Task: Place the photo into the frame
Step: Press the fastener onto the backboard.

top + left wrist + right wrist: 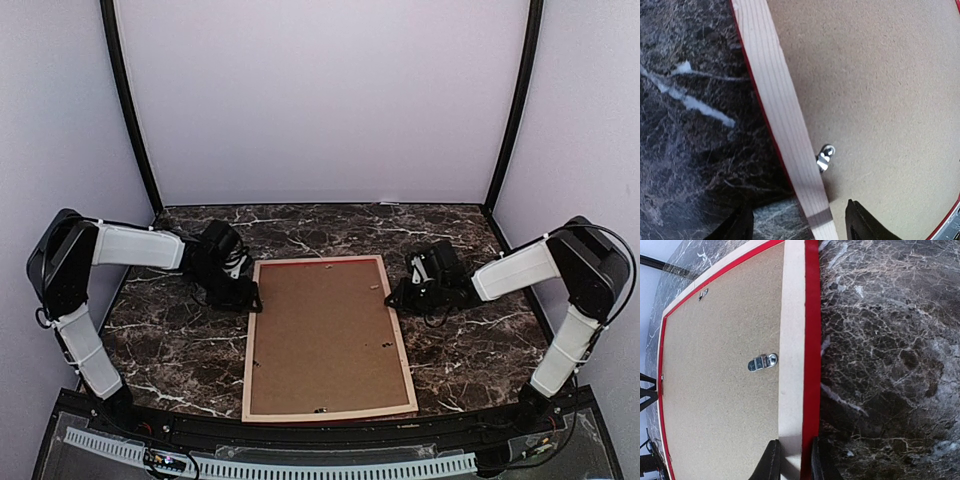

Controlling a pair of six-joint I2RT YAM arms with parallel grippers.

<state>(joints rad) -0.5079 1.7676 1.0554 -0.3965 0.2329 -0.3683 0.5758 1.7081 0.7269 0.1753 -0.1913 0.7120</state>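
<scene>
The frame (330,412) lies face down on the table (170,350), backing board (325,335) fitted, the photo out of sight; right gripper (795,465) pinches one rail; left gripper (800,225), jaws wide, should nudge the clip (824,157) inward gently.

Both arms are folded in toward the middle, elbows out, wrists low. Left gripper (797,225) has its fingers spread wide, right gripper (795,462) pinches narrow on the frame (794,315) rail.

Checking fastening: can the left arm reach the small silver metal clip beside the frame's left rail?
Probably yes: the left gripper stands open astride the pale wooden frame rail, just short of the silver clip, with nothing covering it.
</scene>
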